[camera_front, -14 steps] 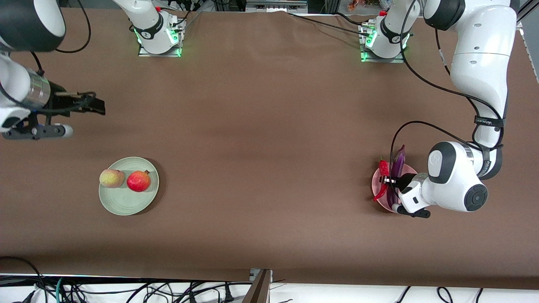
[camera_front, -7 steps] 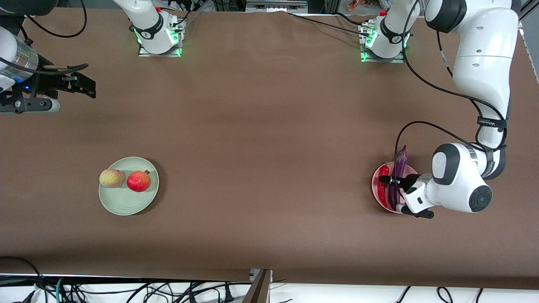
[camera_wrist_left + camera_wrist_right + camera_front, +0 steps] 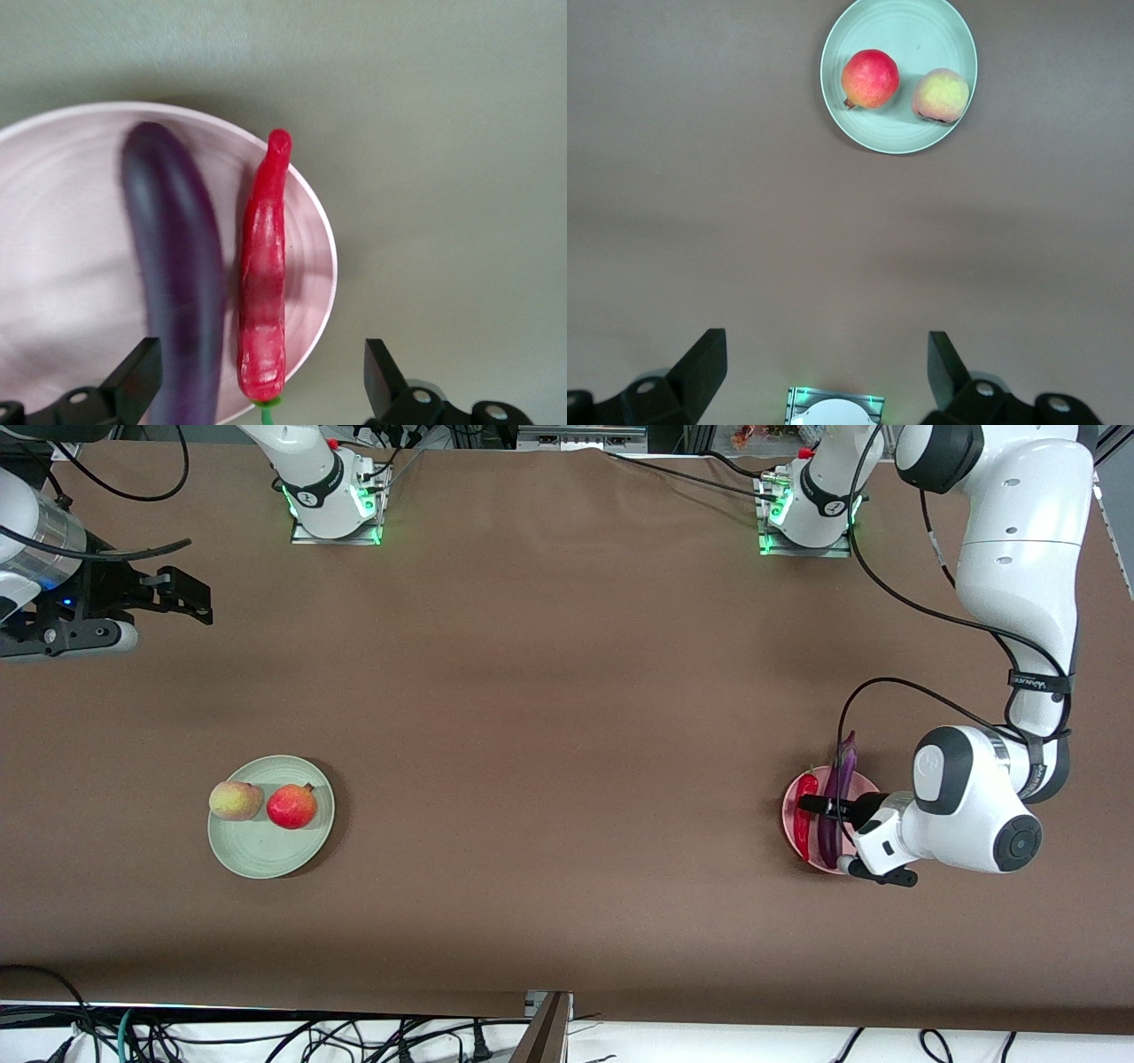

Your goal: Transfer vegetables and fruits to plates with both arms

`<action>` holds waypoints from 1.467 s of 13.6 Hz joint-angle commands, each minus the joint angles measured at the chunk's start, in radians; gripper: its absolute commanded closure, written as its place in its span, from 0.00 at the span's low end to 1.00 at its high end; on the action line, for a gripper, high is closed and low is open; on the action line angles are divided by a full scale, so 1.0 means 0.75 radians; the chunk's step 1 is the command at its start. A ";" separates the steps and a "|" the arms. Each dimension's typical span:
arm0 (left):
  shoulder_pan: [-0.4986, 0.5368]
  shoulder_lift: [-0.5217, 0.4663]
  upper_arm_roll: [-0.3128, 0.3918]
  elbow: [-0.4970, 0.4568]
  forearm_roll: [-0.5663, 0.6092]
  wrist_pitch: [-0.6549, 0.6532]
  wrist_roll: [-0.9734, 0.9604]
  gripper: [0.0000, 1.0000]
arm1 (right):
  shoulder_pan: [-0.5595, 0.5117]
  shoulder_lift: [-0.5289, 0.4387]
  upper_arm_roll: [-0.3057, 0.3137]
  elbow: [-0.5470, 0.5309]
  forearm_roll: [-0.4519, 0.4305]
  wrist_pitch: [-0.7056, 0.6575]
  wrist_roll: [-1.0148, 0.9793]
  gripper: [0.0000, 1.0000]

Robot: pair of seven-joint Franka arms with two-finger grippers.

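Observation:
The pale pink plate (image 3: 788, 821) holds the purple eggplant (image 3: 842, 775) and the red chili pepper (image 3: 804, 819), which lie side by side. My left gripper (image 3: 819, 806) is open and empty just over them. In the left wrist view its jaws stand wide on either side of the chili (image 3: 264, 274) and eggplant (image 3: 177, 283) on the plate (image 3: 53, 266). The mint green plate (image 3: 257, 850) holds the peach-like fruit (image 3: 235, 800) and the red fruit (image 3: 291, 806). My right gripper (image 3: 190, 593) is open and empty, up over bare table at the right arm's end.
Both arm bases with green lights (image 3: 335, 509) (image 3: 806, 514) stand on the brown table. The right wrist view shows the green plate (image 3: 921, 27), both fruits (image 3: 870, 78) (image 3: 940, 95) and a base (image 3: 833, 412). Cables hang along the table's near edge (image 3: 266, 1036).
The left gripper lowered the chili onto the pink plate beside the eggplant and let go. The right gripper drew back toward the robots' side of the table, then eased slightly back.

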 commanded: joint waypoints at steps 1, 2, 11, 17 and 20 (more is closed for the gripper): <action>0.007 -0.146 -0.005 -0.013 0.032 -0.096 0.006 0.00 | -0.022 0.028 0.009 0.052 0.014 0.003 -0.044 0.00; 0.003 -0.198 -0.005 -0.019 0.032 -0.124 0.006 0.00 | -0.020 0.032 0.011 0.064 0.014 -0.001 -0.042 0.00; 0.033 -0.725 0.025 -0.034 0.132 -0.566 -0.102 0.00 | -0.022 0.063 0.011 0.095 0.014 -0.001 -0.044 0.00; 0.019 -1.169 -0.054 -0.297 0.259 -0.689 -0.315 0.00 | -0.024 0.065 0.009 0.095 0.010 -0.001 -0.040 0.00; 0.031 -1.182 -0.050 -0.347 0.253 -0.630 -0.321 0.00 | -0.014 0.065 0.011 0.095 -0.016 0.001 -0.042 0.00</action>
